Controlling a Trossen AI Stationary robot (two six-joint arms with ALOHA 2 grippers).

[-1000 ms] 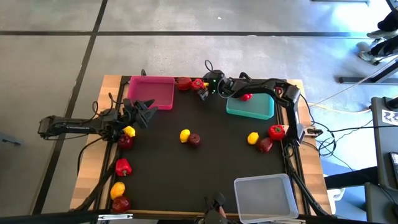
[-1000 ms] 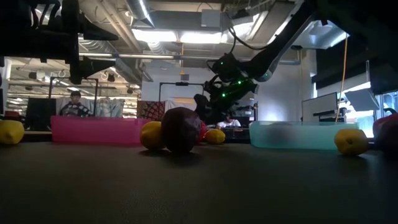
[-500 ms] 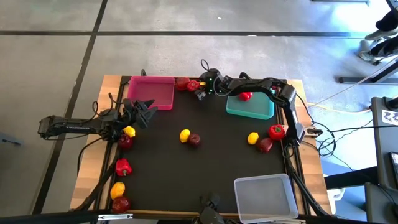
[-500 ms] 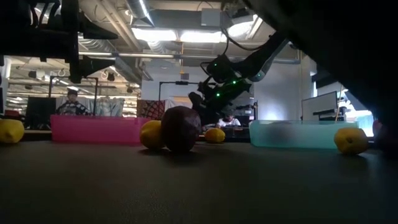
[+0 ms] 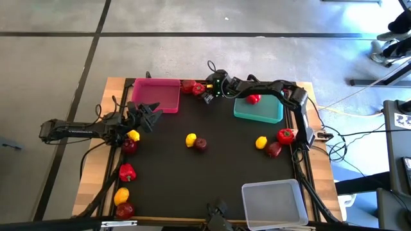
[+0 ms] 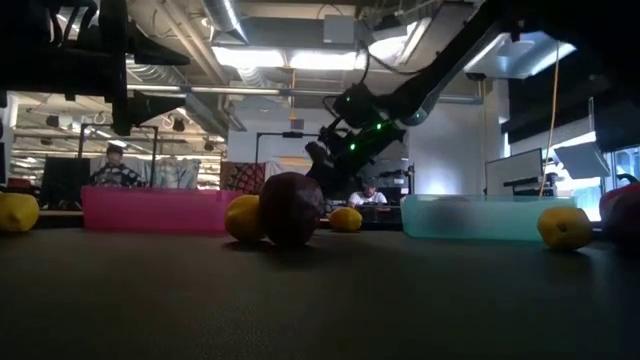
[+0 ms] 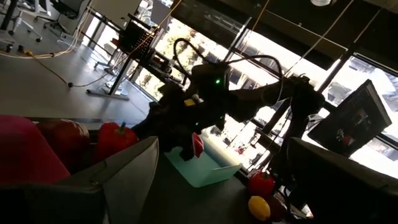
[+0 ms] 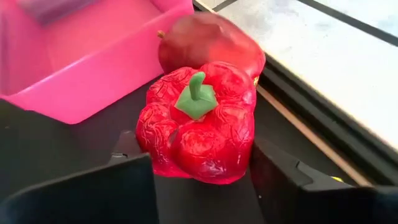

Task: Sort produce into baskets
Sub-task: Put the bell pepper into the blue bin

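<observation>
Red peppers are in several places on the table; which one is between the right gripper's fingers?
The pepper at the table's far edge, beside the pink tray and an apple. The right gripper is around it; the others lie apart.

An open-plan office or laboratory hall is indicated. An exposed ceiling (image 6: 250, 40) with ducts and strip lighting is seen in the low view, a seated person (image 6: 112, 170) is noted at a far workstation, and a monitor (image 7: 354, 118) and wheeled office chairs (image 7: 62, 9) are observed on a polished concrete floor (image 5: 192, 51).
</observation>
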